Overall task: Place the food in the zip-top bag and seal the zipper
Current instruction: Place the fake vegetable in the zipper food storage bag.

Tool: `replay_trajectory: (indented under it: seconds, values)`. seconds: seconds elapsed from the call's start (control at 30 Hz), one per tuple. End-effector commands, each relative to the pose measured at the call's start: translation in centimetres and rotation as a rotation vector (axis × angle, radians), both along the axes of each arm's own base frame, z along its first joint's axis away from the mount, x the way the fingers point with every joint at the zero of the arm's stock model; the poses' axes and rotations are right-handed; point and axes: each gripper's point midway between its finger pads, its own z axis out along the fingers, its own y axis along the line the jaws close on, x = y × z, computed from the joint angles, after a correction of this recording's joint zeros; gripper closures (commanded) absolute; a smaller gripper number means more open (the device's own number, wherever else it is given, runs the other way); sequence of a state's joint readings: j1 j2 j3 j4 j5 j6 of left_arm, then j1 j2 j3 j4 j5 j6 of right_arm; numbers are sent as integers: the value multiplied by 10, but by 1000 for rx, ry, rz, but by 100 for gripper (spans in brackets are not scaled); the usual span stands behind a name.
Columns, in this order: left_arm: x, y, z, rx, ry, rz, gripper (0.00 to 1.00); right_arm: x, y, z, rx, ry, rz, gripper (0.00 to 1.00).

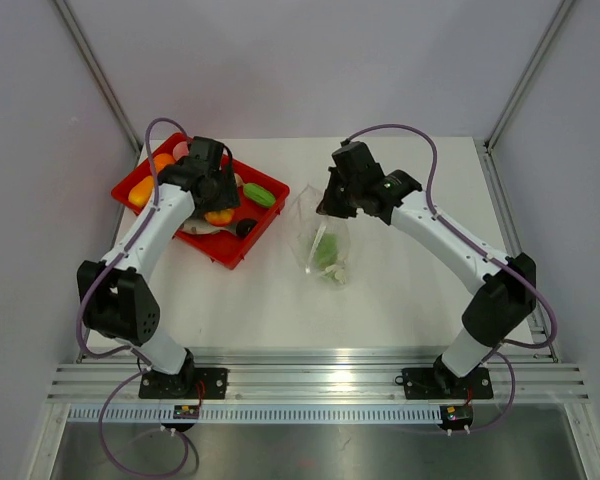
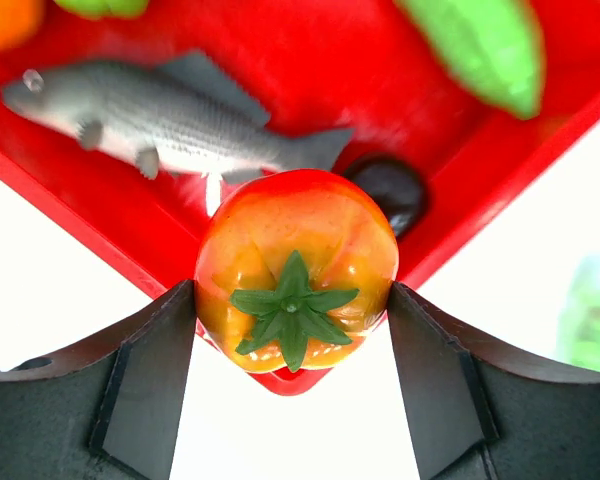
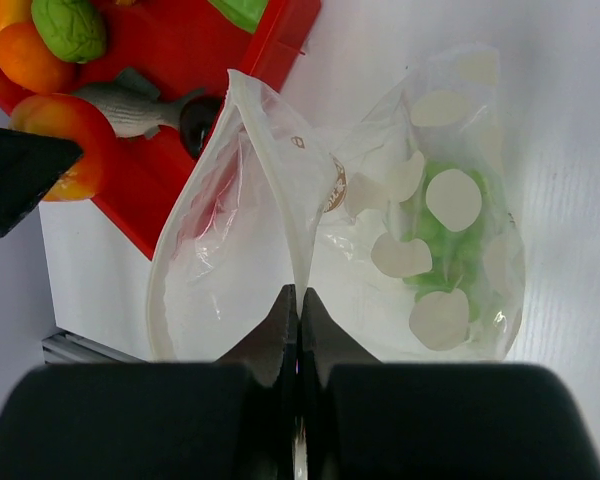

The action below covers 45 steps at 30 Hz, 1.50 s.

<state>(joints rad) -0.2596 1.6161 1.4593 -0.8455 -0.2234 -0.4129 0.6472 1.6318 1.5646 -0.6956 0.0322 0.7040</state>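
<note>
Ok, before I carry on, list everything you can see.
red tray: one, red, table's left
tomato: one, red-orange, gripped over the tray
fish: one, grey, in the tray
long green vegetable: one, green, in the tray
bumpy green piece: one, green, in the tray
orange pieces: at least two, orange, tray's far side
dark piece: one, near-black, near the tray's corner
zip-top bag: one, clear with whitish dots, right of the tray, mouth open
green food: count unclear, inside the bag
left gripper: black, shut on the tomato
right gripper: black, pinching the bag's mouth edge
</note>
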Motion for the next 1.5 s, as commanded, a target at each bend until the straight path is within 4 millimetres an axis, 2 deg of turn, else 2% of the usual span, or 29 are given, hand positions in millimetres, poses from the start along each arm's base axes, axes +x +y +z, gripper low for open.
replay_trajectory:
  seconds: [0.0, 0.07, 0.13, 0.17, 0.3, 0.57, 0.67, 0.83, 0.93, 1.17, 1.27, 1.33, 1.37, 1.4, 1.47]
  values:
    - [3, -2, 40, -25, -95, -28, 41, 16, 21, 19, 49, -49, 33, 100]
    - [1, -6, 57, -52, -130, -45, 41, 23, 32, 15, 49, -44, 41, 100]
    - [-1, -9, 71, -73, -157, -60, 42, 21, 46, 13, 66, -31, 76, 100]
    - [-3, -11, 77, -89, -169, -70, 42, 24, 51, 18, 75, -39, 81, 100]
    - [-14, -29, 106, -186, -215, -149, 43, 31, 70, 8, 88, -17, 97, 100]
    - [-42, -76, 142, -437, -251, -333, 43, 37, 80, 7, 108, -9, 105, 100]
    - [-48, -97, 147, -534, -245, -395, 43, 36, 80, 10, 109, -15, 104, 100]
    - [-57, -139, 131, -596, -181, -467, 45, 33, 76, 15, 108, -22, 99, 100]
    - [-58, -150, 119, -595, -159, -473, 45, 31, 72, 16, 102, -23, 94, 100]
    - [-56, -159, 83, -589, -85, -459, 45, 22, 62, 28, 113, -46, 81, 100]
    - [-56, -165, 73, -591, -64, -461, 44, 19, 59, 32, 121, -53, 77, 100]
    - [-56, -169, 68, -592, -52, -463, 37, 17, 58, 31, 121, -51, 76, 100]
    - [-55, -170, 66, -589, -48, -463, 32, 16, 57, 34, 125, -56, 76, 100]
    - [-55, -171, 67, -588, -47, -470, 19, 16, 56, 34, 120, -58, 72, 100]
    - [-56, -172, 70, -587, -49, -480, 12, 15, 53, 35, 114, -63, 71, 100]
